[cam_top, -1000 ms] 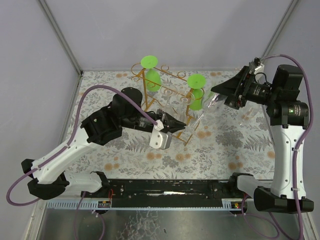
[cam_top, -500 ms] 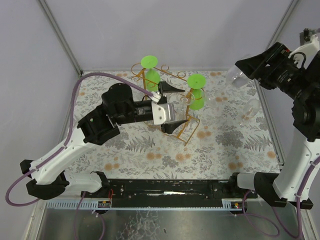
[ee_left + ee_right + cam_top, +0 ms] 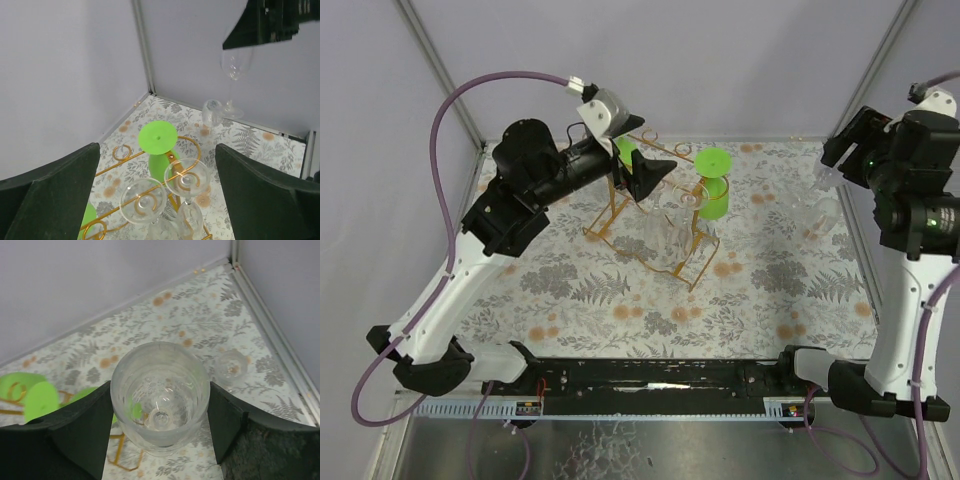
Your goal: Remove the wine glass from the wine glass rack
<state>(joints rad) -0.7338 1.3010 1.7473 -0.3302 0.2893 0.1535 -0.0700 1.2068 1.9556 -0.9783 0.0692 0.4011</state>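
Our right tool [image 3: 159, 410] pinches a clear, round-bowled wine glass [image 3: 160, 385].
Below our spread left tool [image 3: 655, 180] we count one golden rack [image 3: 650, 215], two green glasses [image 3: 157, 137], two clear glasses [image 3: 142, 202].

You have no readable text, label, brand or number in any of these views. The table cover [image 3: 620, 300] carries only a fern-and-flower print, and the small tags on the base rail [image 3: 528, 406] are too tiny to read.

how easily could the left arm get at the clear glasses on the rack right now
Probably yes: the left end effector hangs open above the two clear glasses on the rack, and nothing sits between them.
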